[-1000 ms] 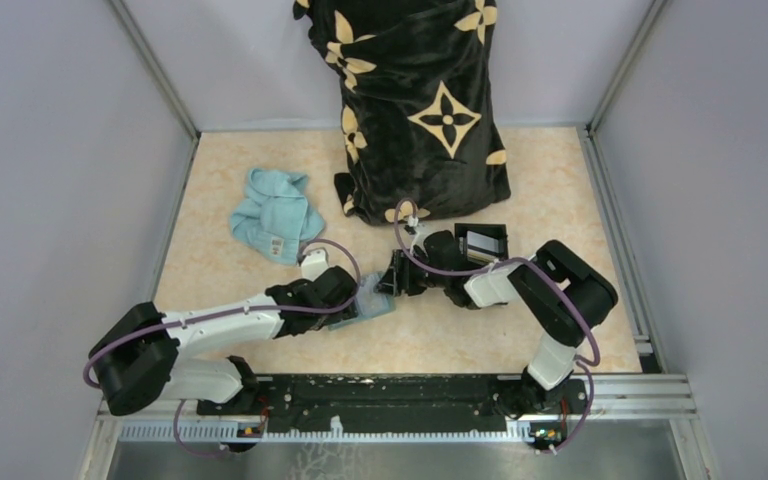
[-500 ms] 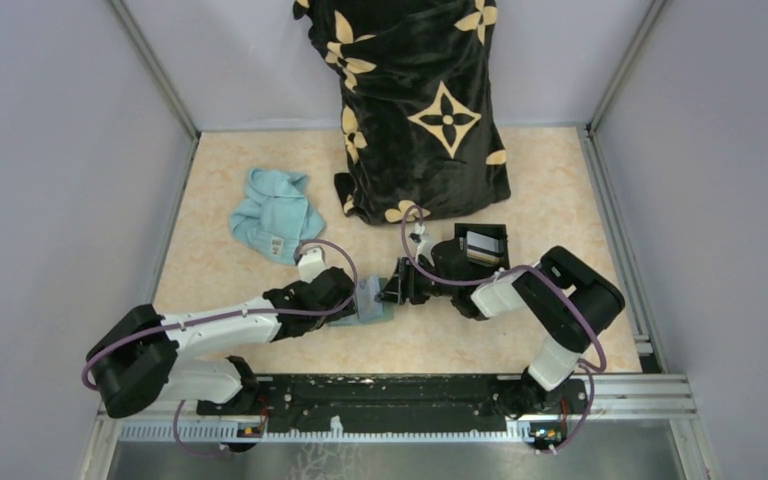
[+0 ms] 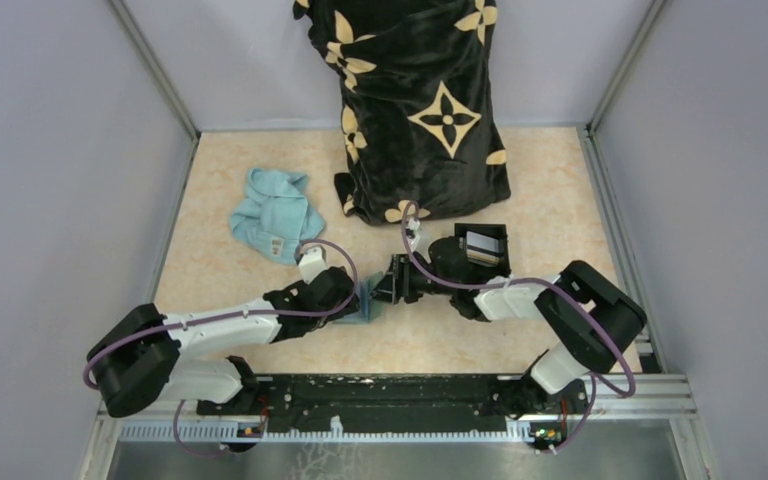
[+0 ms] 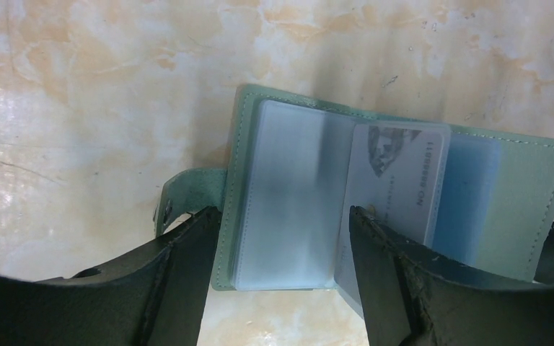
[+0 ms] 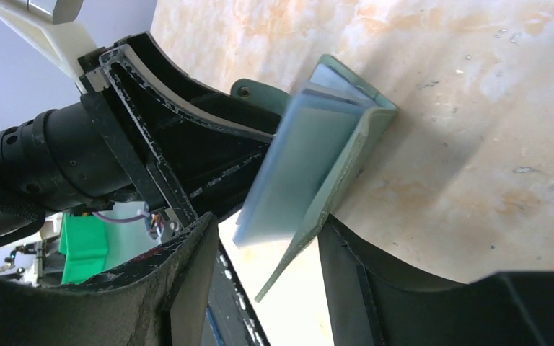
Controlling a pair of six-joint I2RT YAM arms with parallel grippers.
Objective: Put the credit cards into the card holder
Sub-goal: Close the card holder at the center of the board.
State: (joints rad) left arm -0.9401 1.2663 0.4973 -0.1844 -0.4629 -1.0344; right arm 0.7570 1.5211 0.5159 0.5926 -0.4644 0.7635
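Observation:
The sage-green card holder (image 4: 526,194) lies open on the table, its clear sleeves fanned up. A pale silvery credit card (image 4: 397,176) sits in one sleeve and a blue one (image 4: 469,187) shows behind it. My left gripper (image 4: 283,216) is open and straddles the left stack of sleeves, one fingertip (image 4: 371,234) resting against the silvery card's sleeve. My right gripper (image 5: 268,223) is open too, coming from the opposite side; the holder's green cover (image 5: 332,187) leans on its right finger. In the top view both grippers meet at the card holder (image 3: 369,300).
A black square box (image 3: 483,243) holding more cards stands just behind the right gripper. A light blue cloth (image 3: 275,215) lies at the back left. A black blanket with gold flowers (image 3: 420,110) hangs over the back middle. Grey walls enclose the table.
The card holder has gone from lying flat to half folded up between the grippers. The left jaws have narrowed a little. The right arm's elbow has swung out to the right.

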